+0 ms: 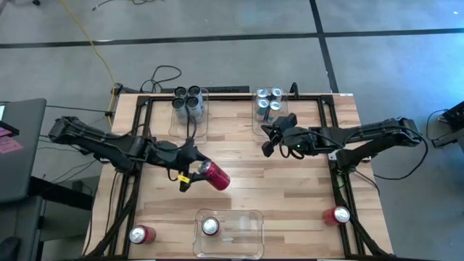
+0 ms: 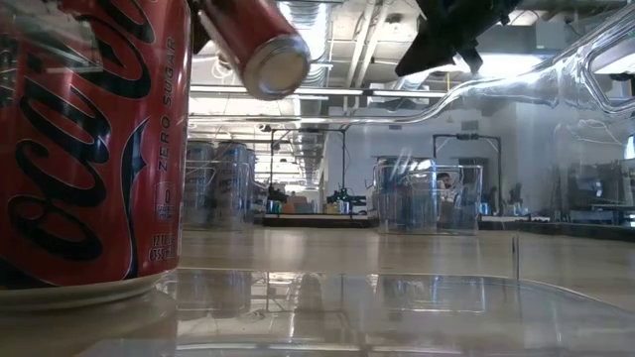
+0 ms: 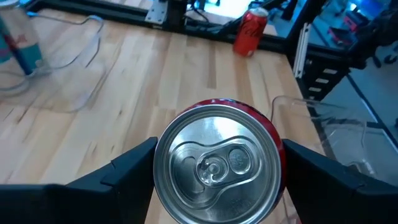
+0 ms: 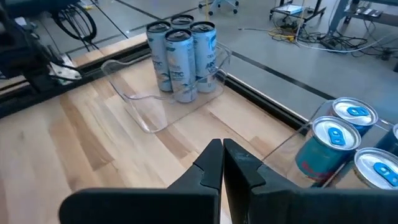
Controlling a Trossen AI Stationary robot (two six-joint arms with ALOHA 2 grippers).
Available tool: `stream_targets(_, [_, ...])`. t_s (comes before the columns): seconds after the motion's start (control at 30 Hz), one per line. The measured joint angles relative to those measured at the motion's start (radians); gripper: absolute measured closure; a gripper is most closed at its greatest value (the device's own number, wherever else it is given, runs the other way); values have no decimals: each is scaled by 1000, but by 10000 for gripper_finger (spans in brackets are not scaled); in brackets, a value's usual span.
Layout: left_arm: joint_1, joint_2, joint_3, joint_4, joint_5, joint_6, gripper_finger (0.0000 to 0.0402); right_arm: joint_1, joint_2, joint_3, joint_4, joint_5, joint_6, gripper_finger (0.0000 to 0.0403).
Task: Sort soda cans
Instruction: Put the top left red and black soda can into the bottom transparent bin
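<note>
My left gripper (image 1: 196, 174) is over the table's middle left, shut on a red soda can (image 1: 214, 176) that lies on its side in the air; the low view shows the can's end (image 2: 273, 59) high up. My right gripper (image 1: 270, 139) hovers shut near the far right bin, touching nothing. Several dark grey cans (image 1: 188, 101) stand in the far left clear bin, and several silver-blue cans (image 1: 268, 101) in the far right one. One red can (image 1: 210, 227) stands in the near bin. Two more red cans stand on the table, near left (image 1: 141, 234) and right (image 1: 337, 215). My left gripper pinches the red can's side wall (image 3: 273, 134) between its two fingers (image 3: 124, 171), one on each side. The silver top (image 3: 217, 162) faces back toward the wrist. The can is lifted clear of the table and lies along the fingers, tilted.
The near clear bin (image 1: 250, 232) sits at the near edge below and right of the held can. The two far bins (image 4: 149, 102) stand side by side at the far edge. Bare wood lies between them. Cables trail off the far left corner.
</note>
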Motion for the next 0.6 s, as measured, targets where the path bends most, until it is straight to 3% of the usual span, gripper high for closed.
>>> stream_targets(0.2, [-4,22,0,42,0,26,111,-20,-12,17,124,42,-15,371])
stream_targets(0.6, [-44,21,0,50,-65,9,111,-48,89,18,578,59,-305,371])
